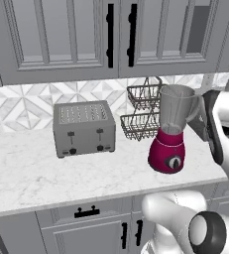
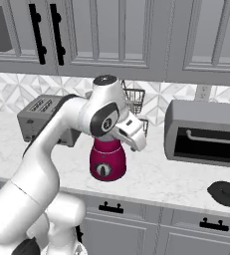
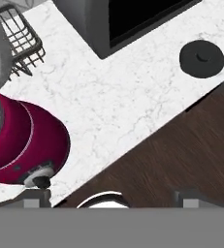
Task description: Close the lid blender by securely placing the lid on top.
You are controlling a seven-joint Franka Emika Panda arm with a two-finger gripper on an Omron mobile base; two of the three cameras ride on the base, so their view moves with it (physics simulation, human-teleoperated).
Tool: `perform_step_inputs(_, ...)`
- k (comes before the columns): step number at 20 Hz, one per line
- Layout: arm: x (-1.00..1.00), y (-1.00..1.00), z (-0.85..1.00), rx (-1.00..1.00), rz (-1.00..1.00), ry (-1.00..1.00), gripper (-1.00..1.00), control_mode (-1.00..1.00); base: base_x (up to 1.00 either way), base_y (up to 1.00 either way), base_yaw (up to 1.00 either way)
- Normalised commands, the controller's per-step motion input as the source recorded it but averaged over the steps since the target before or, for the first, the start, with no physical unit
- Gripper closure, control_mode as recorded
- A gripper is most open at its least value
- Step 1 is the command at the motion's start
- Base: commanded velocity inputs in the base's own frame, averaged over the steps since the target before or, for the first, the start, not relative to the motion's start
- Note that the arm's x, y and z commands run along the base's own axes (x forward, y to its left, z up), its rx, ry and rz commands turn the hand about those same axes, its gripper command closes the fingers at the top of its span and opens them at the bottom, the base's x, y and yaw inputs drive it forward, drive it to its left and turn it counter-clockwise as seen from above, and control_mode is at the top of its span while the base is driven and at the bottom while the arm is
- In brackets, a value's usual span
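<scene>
- While the fingertips (image 3: 36, 197) are standing far apart at the bottom of the hand view, nothing is sitting between them; the gripper (image 3: 111, 198) is spread wide and carrying nothing.
- Judging from the hand view, the gripper is hanging over the front edge of the counter (image 3: 113, 97), with the dark wooden floor (image 3: 181, 160) showing beyond that edge.
- Nearest the fingers, the blender (image 3: 21, 140) is standing near the counter's front edge, its magenta base and black dial showing beside one fingertip.
- In the left base view, the blender (image 1: 169, 131) is standing upright and its translucent jar is showing an open rim with no cap on it.
- Well apart from the fingers, the lid (image 3: 201, 58) is lying flat on the counter close to the front edge, toward the far corner of the hand view.
- In the right base view, the lid (image 2: 225, 193) is resting near the front edge, off to the right, below a grey box-shaped appliance (image 2: 206, 133) with a dark open front, and well apart from the blender (image 2: 106, 159).
- Progress is judged as early: the lid is not yet grasped, not yet lifted and not yet seated on the jar.
- Remaining, by this inspector's judgement: reaching across to the lid, closing on it, carrying it over the jar rim and pressing it home.
</scene>
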Motion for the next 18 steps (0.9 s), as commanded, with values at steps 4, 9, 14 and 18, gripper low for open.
perform_step_inputs(4,0.00,-0.82,-0.55,0.00,-0.08,0.00,-1.00,-1.00,0.00,0.00,0.00)
perform_step_inputs(9,0.00,-0.64,-0.50,0.00,-0.02,0.00,-1.00,-1.00,0.00,0.00,0.00)
perform_step_inputs(14,0.00,-0.47,-0.25,0.00,0.00,0.00,-1.00,-1.00,0.00,0.00,0.00)
perform_step_inputs(18,0.00,-0.59,-0.19,0.00,-0.05,0.00,-1.00,-1.00,0.00,0.00,0.00)
